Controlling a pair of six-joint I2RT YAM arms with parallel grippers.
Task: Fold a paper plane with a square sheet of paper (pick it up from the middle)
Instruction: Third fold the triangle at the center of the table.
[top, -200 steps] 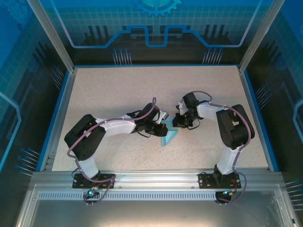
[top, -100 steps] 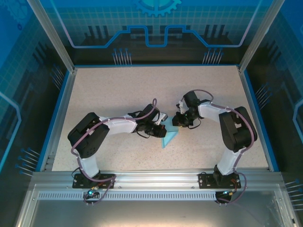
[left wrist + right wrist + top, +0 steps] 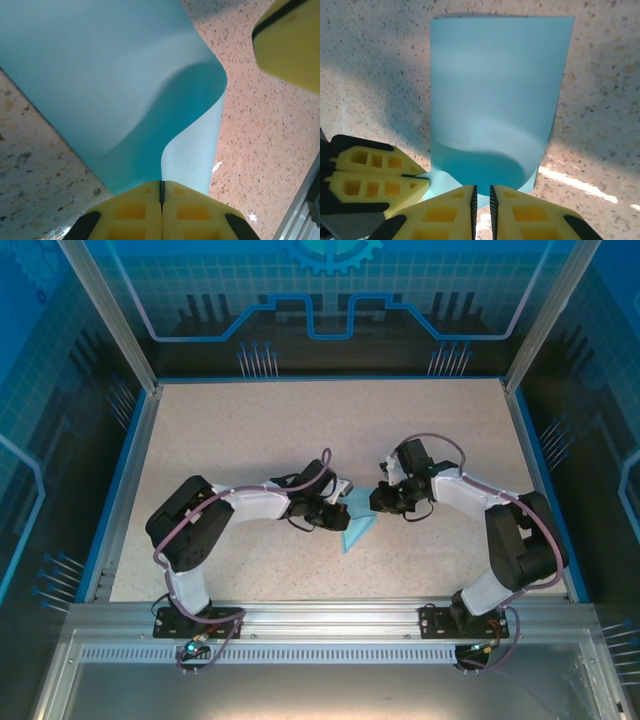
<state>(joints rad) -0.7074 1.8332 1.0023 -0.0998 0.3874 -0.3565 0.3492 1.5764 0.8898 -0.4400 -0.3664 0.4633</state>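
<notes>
Grip on my left: at the bottom edge of the left wrist view, my left gripper (image 3: pixel 161 189) is pressing its yellow jaws flat together on the sheet of paper (image 3: pixel 105 75), nipping one curled edge.
Grip on my right: at the bottom of the right wrist view, my right gripper (image 3: pixel 481 195) is standing all but together. The pale-blue edge is lying beyond the jaw tips, so I am judging it not clamped on this side.
Paper from the left: it is rising out of my jaws toward the upper left of the frame, bowing in an S-curve instead of lying flat.
Paper from the right: it is stretching straight up the frame as a tall band, bulging near my jaws.
Long axis: in the top view the sheet is lying as a slim wedge, running from both grippers down toward the lower edge of the frame.
Nearer arm: neither; both are at its upper end, facing each other.
Next move, my judgement: I am reading this as mid-fold, and flattening the bulge is calling for both wrists together.
Table (image 3: pixel 250 440): its speckled surface is showing around the sheet.
</notes>
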